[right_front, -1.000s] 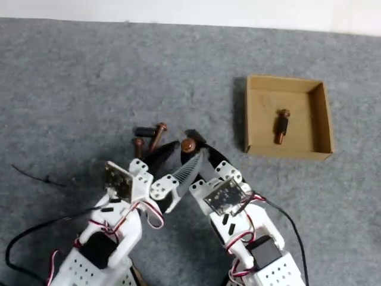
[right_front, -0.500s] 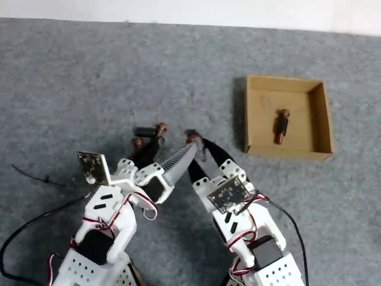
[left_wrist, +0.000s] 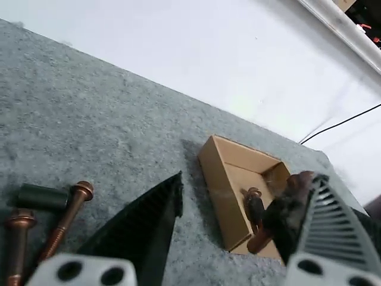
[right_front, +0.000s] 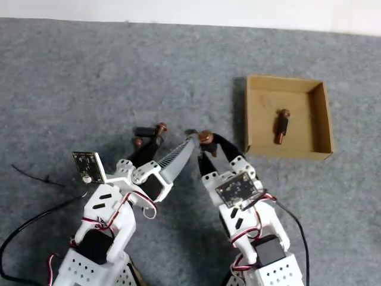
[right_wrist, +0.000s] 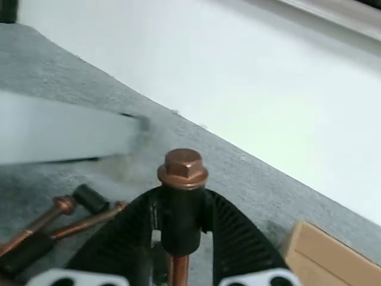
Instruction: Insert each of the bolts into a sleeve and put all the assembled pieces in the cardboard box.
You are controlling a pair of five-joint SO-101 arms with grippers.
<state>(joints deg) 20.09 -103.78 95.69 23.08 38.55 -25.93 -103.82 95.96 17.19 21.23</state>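
Observation:
My right gripper (right_front: 208, 146) is shut on a black sleeve with a copper bolt (right_wrist: 182, 168) through it, held upright above the grey mat, left of the cardboard box (right_front: 256, 119). One assembled piece (right_front: 281, 126) lies inside the box. My left gripper (right_front: 172, 146) stands open beside it, its white serrated finger (right_front: 178, 156) close to the held piece. Two loose bolts (right_front: 158, 134) (right_front: 138, 143) and a loose sleeve (right_front: 144, 131) lie by its black finger. In the left wrist view the box (left_wrist: 217, 173) and the held piece (left_wrist: 284, 210) appear between the open fingers.
A thin black cable tie (right_front: 36, 177) lies on the mat at the left. Both arm bases crowd the front edge. The grey mat (right_front: 89, 77) stretches open behind the bolts and to the right of the box.
My left gripper has drawn back from the held bolt and its wrist has turned. My right gripper has shifted right toward the box with the sleeved bolt.

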